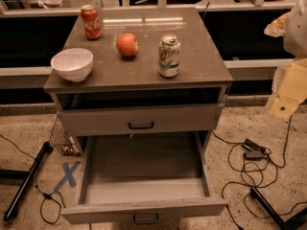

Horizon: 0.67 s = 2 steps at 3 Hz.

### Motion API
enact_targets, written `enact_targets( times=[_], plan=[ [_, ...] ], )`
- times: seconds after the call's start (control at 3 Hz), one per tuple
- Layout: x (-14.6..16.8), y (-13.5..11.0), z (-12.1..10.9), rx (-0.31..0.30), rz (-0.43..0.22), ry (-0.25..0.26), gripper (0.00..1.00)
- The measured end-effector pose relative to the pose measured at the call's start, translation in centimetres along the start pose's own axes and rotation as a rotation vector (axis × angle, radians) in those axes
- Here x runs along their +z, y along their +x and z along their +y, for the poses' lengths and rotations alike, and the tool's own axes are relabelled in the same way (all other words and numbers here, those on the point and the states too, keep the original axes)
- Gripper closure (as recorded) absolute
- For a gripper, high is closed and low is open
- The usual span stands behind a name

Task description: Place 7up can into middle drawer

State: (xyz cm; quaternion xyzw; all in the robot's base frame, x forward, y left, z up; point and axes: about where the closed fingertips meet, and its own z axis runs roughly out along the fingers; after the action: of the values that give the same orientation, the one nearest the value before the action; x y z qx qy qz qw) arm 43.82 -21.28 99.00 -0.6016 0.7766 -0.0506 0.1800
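Trouble can come from a few spots here, so look first at the 7up can (169, 55). It stands upright on the grey cabinet top (201, 66), near the front edge, and nothing is holding it. The apple (127, 44) sits just to the left of the can. The white bowl (72, 63) is further left, and the red cola can (90, 22) is far to the left and behind. The middle drawer (144, 190) is pulled out wide, below the can and in front of it. The upper drawer front (139, 121) with the black handle sits between the can and that drawer. Your gripper (286, 102) hangs well off to the right of the can, past the side of the cabinet. It is spread wide apart. If you come in from the right too fast, you may knock the can over, and it could roll into the apple or off the edge. If you squeeze too softly, the smooth can may slip and fall. On the way down, the can could bump the cabinet top's edge or the drawer's wall, so lift it clear first.
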Motion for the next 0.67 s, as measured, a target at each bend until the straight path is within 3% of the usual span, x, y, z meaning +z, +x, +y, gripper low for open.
enact_targets(
  times=[0.33, 0.67],
  plan=[
    [0.0, 0.0, 0.0, 0.000, 0.000, 0.000, 0.00],
    [1.8, -1.4, -1.0, -0.026, -0.056, -0.014, 0.00]
  ],
)
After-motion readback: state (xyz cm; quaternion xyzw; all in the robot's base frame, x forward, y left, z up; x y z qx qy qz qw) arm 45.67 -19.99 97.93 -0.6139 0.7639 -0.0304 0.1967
